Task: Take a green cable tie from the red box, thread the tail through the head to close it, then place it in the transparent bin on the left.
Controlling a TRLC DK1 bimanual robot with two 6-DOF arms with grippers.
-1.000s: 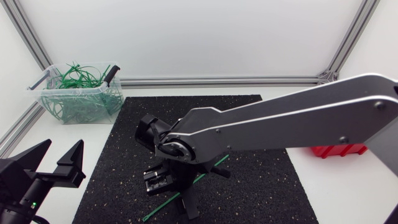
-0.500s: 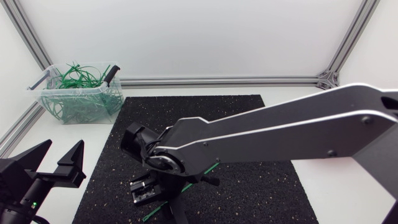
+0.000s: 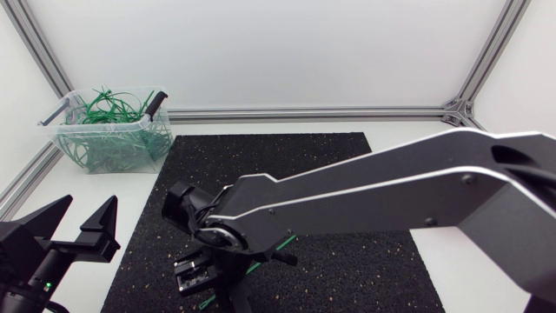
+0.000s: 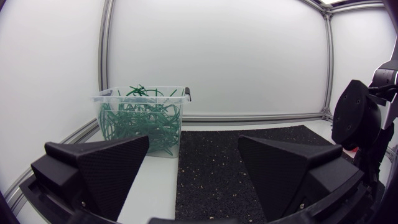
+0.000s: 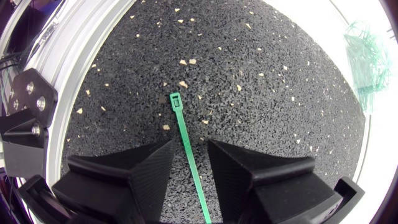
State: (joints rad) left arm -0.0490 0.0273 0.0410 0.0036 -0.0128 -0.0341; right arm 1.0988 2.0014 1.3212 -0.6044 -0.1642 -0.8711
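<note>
A green cable tie (image 5: 183, 127) lies flat on the black mat (image 3: 347, 174), its head pointing away from my right gripper (image 5: 189, 149). The tie's tail runs back between the two fingers, which stand apart on either side without pinching it. In the head view my right arm reaches across the mat and covers most of the tie (image 3: 252, 268). The right gripper (image 3: 208, 283) hangs low near the mat's front edge. My left gripper (image 3: 87, 204) is open and empty at the front left. The transparent bin (image 3: 59, 130) at the back left holds several green ties. The red box is hidden behind my right arm.
An aluminium frame rail (image 3: 304, 113) runs along the back of the table. In the left wrist view the bin (image 4: 140, 96) stands ahead of the left gripper (image 4: 193, 143), with my right arm's black joint (image 4: 354, 118) off to the side.
My right arm has slid left and toward the front edge along the tie. Its fingers have drawn closer together around the tail. The left arm has not moved.
</note>
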